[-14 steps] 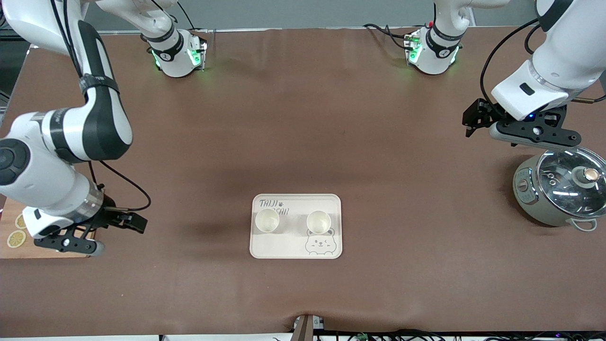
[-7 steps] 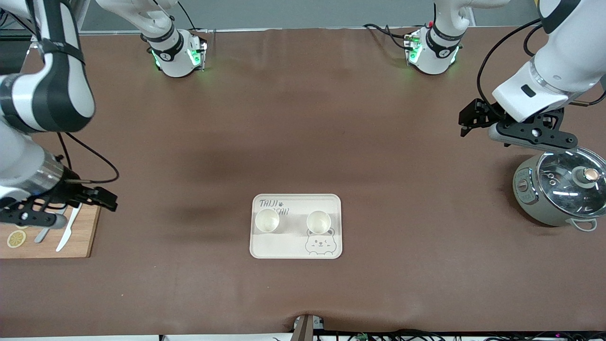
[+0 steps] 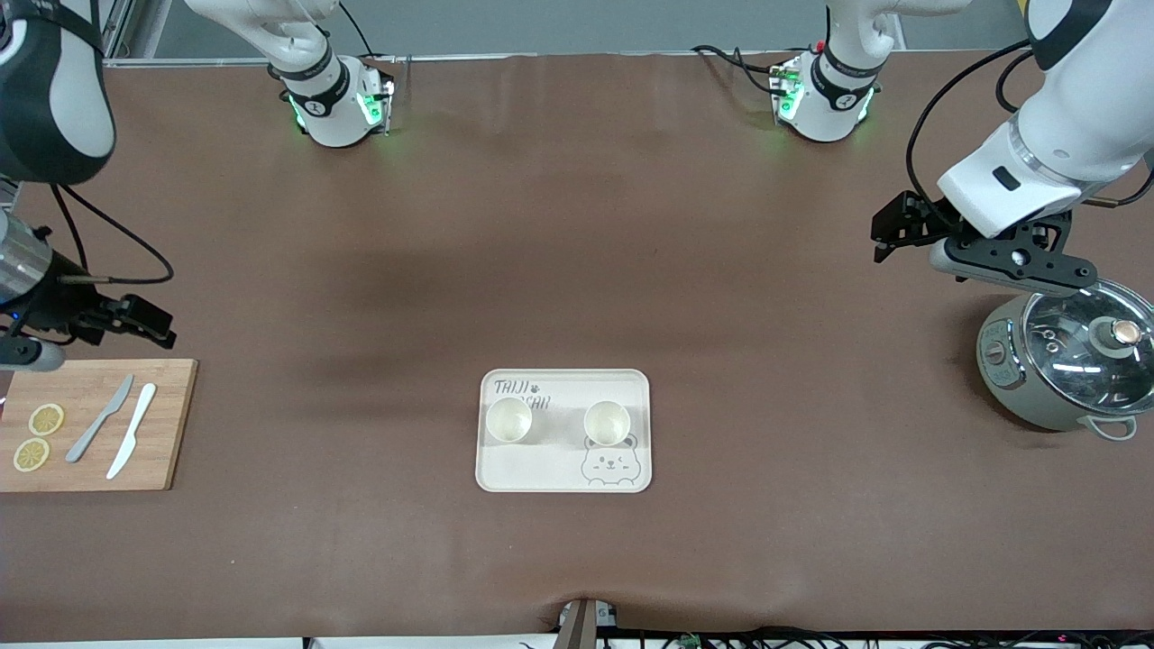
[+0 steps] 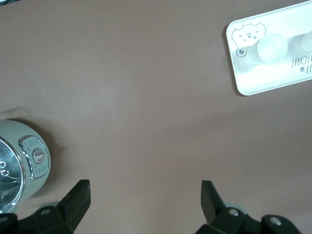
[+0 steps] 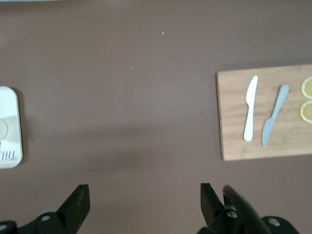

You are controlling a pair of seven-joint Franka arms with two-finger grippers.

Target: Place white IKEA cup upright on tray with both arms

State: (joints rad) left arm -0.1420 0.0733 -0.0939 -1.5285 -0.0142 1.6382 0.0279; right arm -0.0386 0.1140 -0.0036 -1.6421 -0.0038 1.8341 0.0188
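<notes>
The cream tray (image 3: pixel 541 470) with the bear face lies mid-table, near the front camera. Two white cups (image 3: pixel 509 420) (image 3: pixel 607 422) stand upright on it, side by side. My left gripper (image 3: pixel 888 238) is open and empty, up over bare table beside the pot. Its wrist view shows the open gripper (image 4: pixel 145 197), the tray (image 4: pixel 253 80) and one cup (image 4: pixel 271 48) far off. My right gripper (image 3: pixel 153 326) is open and empty over the table by the cutting board's edge. Its wrist view shows the open gripper (image 5: pixel 144 200) and the tray's end (image 5: pixel 10 105).
A wooden cutting board (image 3: pixel 167 424) with two knives (image 3: pixel 99 431) (image 3: pixel 132 431) and lemon slices (image 3: pixel 45 419) lies at the right arm's end. A grey-green pot (image 3: pixel 1064 365) with a glass lid stands at the left arm's end. Cables hang at the table's front edge.
My right arm has lifted off the cutting board and drawn back toward its base, which uncovers the knives and lemon slices. My left gripper has shifted only slightly. Cups and tray have not moved.
</notes>
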